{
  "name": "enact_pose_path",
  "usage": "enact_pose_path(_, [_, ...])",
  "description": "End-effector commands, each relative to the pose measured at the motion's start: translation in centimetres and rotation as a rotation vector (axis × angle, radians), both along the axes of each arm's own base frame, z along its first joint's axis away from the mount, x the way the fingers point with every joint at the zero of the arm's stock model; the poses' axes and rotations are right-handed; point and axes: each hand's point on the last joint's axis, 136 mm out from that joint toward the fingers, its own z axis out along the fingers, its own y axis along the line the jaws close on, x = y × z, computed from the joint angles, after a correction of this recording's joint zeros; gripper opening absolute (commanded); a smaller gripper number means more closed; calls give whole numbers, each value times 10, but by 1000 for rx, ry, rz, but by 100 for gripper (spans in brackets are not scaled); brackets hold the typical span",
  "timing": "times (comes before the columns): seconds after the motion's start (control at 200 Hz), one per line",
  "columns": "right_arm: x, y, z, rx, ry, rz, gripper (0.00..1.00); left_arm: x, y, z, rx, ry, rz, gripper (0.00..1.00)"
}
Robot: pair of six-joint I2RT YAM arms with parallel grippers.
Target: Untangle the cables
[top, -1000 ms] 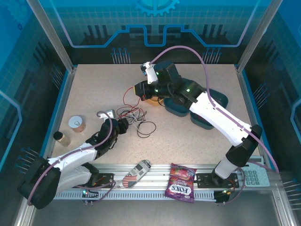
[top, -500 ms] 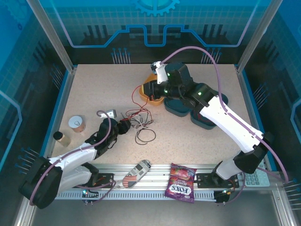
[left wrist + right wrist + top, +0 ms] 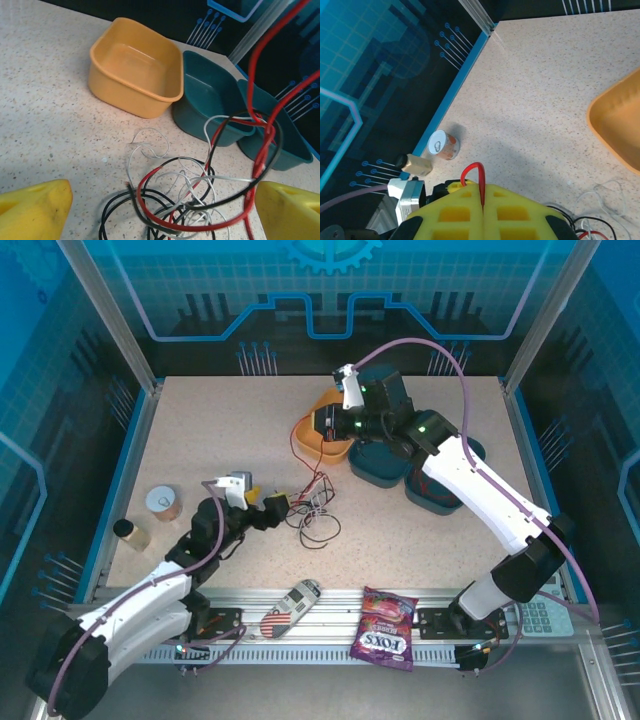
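Just off the near side of the yellow bin [image 3: 335,452]: left claw [image 3: 265,502], low over the table [image 3: 200,430], fingers [image 3: 32,207] spread wide, one at each lower corner of its wrist view, nothing gripped. The cable tangle [image 3: 308,508] lies on the tabletop between those fingers and just ahead of them, between claw and bin. In it, black cable [image 3: 125,210] in loops closest to the claw, white cable [image 3: 145,150] in thin curls on the bin side, red cable [image 3: 260,150] rising out of the heap close by one finger; contact there cannot be told. Over the bin: right claw [image 3: 322,428], fingers pressed together and pinching the red cable, a short red loop standing out above the seam. Red line slants from that grip down to the tangle. Two teal bins [image 3: 210,100] sit against the yellow bin's right side.
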Motion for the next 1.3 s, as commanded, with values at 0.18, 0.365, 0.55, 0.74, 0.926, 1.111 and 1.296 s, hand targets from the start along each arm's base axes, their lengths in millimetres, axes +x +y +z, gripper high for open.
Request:
enact_pose_path(0.18, [-3, 12, 8, 73, 12, 60, 0, -5, -33, 5, 125, -62, -187, 93])
enact_pose_path(0.365, [-8, 18, 12, 90, 13, 86, 0, 9, -40, -5, 237, -40, -149, 93])
enact_pose_path(0.55, [-16, 25, 13, 100, 16, 115, 0, 25, -46, -6, 246, -57, -127, 85])
enact_pose_path(0.74, [-24, 32, 20, 137, 21, 159, 0, 42, -47, -17, 267, -28, -72, 69])
enact_pose_path(0.926, [-25, 19, 18, 106, 12, 111, 0, 59, -21, -27, 197, 14, 143, 38])
enact_pose_path(1.111, [-21, -15, 15, 57, -8, 2, 0, 63, -4, -44, 202, 93, 254, 34])
enact_pose_path(1.296, [-26, -50, 31, 16, -73, -88, 0, 61, 30, -68, 176, 193, 386, 30])
